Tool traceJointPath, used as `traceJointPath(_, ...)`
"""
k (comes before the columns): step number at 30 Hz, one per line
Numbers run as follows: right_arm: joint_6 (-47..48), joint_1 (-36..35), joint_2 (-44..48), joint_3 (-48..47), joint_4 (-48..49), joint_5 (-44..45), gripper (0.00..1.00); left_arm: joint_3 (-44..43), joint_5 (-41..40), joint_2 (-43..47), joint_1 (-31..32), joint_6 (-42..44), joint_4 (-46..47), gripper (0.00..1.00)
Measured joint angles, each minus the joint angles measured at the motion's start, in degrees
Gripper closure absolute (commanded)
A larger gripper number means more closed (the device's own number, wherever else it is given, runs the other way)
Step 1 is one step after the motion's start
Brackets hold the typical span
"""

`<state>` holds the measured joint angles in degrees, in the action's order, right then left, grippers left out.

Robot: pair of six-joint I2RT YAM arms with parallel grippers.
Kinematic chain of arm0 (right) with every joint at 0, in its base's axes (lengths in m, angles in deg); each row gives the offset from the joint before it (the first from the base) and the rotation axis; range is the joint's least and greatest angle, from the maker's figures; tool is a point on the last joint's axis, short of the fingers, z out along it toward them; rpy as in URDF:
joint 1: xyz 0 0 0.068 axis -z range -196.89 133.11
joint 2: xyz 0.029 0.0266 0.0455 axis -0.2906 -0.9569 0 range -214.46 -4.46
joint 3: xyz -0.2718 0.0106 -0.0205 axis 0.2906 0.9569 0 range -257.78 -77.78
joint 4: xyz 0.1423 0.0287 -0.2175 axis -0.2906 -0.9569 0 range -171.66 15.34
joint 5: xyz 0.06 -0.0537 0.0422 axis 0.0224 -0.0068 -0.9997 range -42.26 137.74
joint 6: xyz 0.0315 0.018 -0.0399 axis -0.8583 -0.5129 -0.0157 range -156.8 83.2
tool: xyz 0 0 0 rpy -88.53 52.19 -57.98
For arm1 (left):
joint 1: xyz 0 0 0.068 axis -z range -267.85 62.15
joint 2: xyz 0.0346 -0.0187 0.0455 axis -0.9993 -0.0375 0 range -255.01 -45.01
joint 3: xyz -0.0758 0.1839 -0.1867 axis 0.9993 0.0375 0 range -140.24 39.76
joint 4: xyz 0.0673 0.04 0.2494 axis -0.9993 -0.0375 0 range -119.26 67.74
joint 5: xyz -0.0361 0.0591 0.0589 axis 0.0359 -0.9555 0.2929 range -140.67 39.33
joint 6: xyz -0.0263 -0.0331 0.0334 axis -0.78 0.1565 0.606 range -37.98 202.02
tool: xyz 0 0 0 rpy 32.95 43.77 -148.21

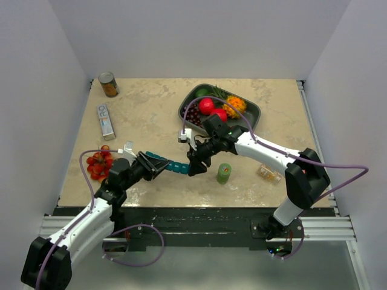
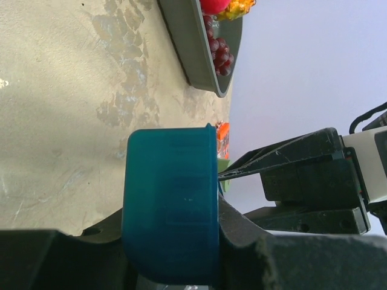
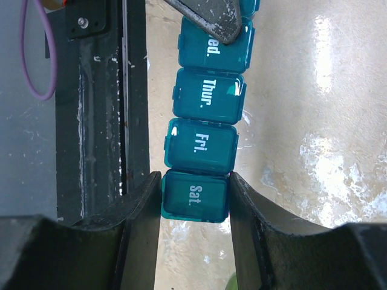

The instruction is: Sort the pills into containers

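The teal-blue pill organizer strip [image 1: 172, 164] hangs between both grippers near the table's front edge. My left gripper [image 1: 151, 164] is shut on its middle, and the left end fills the left wrist view [image 2: 171, 205]. My right gripper [image 1: 195, 168] is shut on the right end. In the right wrist view its fingers [image 3: 142, 217] clamp the "Sat." compartment [image 3: 195, 196], with "Fri." and "Thur." beyond, lids closed. A left fingertip [image 3: 211, 15] rests on the "Wed." lid. A green pill bottle [image 1: 224, 173] stands upright just right of the right gripper. No loose pills show.
A dark grey tray [image 1: 251, 115] of fruit sits at the back right. A small clear packet [image 1: 268, 173] with orange contents lies right of the bottle. Cherry tomatoes [image 1: 98, 164] lie at the left edge, a white box [image 1: 106, 121] and a can [image 1: 109, 84] behind them.
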<state>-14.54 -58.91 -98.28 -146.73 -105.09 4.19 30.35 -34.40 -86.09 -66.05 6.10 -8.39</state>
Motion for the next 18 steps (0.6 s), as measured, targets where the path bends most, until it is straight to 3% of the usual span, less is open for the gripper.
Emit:
traceJointPath(6,0.33,0.52,-0.42,-0.02,-0.42,-1.44,0.71,-0.04,0.39,-0.35,0.02,1.90,0.22,1.00)
traceJointPath(14,0.33,1.73,-1.60,-0.04,-0.42,-3.67,0.48,-0.04,0.68,-0.81,0.04,3.58,0.22,1.00)
traceJointPath(18,0.31,3.06,-1.51,-0.22,-0.90,-3.93,0.46,0.02,0.26,-1.11,-0.02,5.53,-1.42,1.00)
